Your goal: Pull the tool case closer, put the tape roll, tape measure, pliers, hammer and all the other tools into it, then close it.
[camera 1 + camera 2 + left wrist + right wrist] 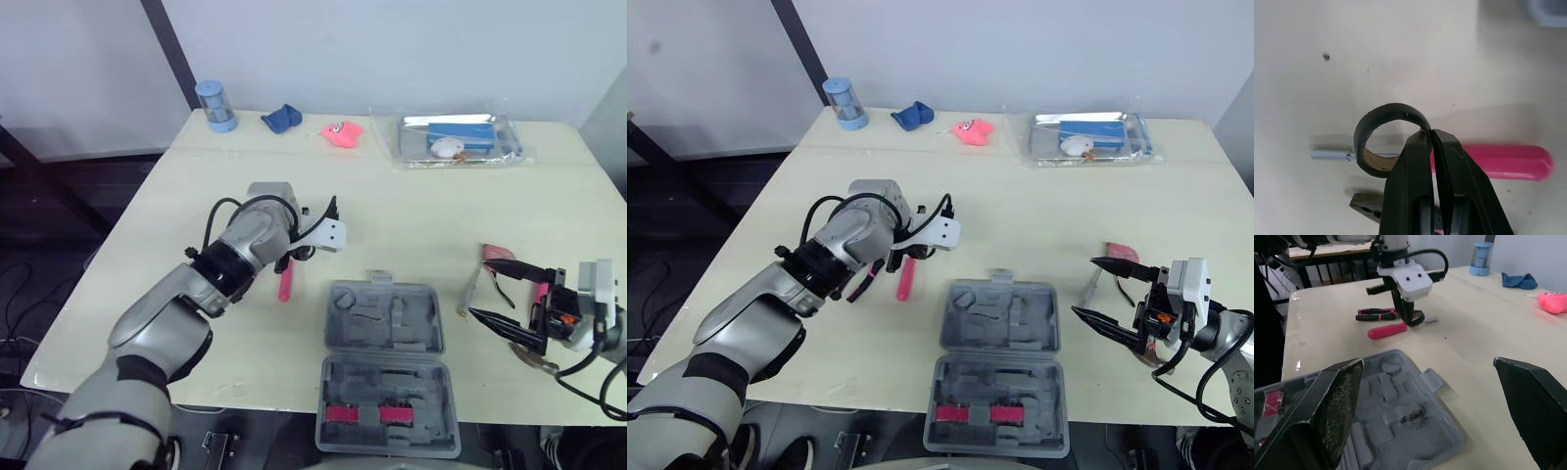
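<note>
Cream table, tool case open. Left of case, my left gripper pinches tape roll by thin wall; risk: slips mid-transfer. My right gripper, right of case, agape, empty.

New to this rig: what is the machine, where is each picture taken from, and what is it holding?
It is a humanoid robot with two arms, each ending in a two-fingered black gripper. The two wide pictures come from cameras in its head, looking down at a table; the other two come from a camera on each wrist. An open grey tool case lies near the front edge. The left gripper is pinched shut on a black tape roll, right by a pink-handled screwdriver and pliers. The right gripper is open, holding nothing.
</note>
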